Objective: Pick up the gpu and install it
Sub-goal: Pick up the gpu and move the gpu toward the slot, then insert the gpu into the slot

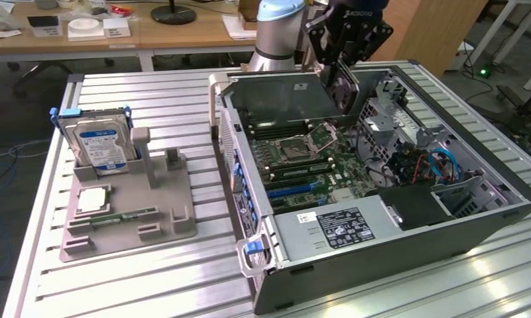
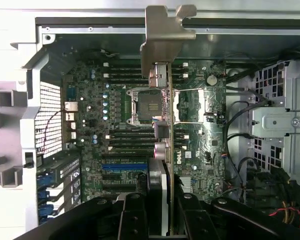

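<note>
Hanging edge-down over the open computer case point(image 1: 407, 255), the gpu point(image 1: 343, 89) is clamped between the narrowed fingers of the gripper point(image 1: 341, 61). It is a thin, flat card with a dark face, a brownish board edge and a pale metal end bracket point(image 2: 166, 35) bent at its tip. Seen from the wrist, it lies across the motherboard point(image 2: 200, 125) below, in line with the processor socket point(image 2: 146, 102).

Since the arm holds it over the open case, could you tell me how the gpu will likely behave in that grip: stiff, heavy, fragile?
Probably stiff: the gpu hangs straight from the gripper, no visible sag. Likely light, being thin edge-on. Its bare board edge and metal bracket suggest fragile parts; knocks against the computer case could harm it.
</note>
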Robot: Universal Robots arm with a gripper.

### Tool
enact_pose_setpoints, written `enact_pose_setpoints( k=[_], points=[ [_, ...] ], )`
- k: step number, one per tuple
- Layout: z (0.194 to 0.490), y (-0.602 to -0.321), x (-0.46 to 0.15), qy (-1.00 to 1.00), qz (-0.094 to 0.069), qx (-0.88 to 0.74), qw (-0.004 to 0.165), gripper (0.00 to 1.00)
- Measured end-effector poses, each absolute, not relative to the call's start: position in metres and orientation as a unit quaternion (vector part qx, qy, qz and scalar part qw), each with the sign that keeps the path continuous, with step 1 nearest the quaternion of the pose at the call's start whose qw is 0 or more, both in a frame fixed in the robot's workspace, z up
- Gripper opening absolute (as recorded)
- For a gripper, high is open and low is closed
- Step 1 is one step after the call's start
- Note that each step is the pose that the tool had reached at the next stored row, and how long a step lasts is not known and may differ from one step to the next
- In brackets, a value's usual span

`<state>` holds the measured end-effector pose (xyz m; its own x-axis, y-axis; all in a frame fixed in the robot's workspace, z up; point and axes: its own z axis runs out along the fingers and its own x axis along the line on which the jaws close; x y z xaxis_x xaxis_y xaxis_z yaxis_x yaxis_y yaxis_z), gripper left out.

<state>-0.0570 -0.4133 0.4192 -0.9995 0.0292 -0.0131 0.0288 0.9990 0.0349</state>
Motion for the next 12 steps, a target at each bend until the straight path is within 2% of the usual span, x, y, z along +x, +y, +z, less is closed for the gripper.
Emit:
enact_pose_setpoints(
  k=[12],
  points=[
    [0.4192,-0.4134,-0.0496,1.0,0.017,0.015,0.007,0.28]
  ],
)
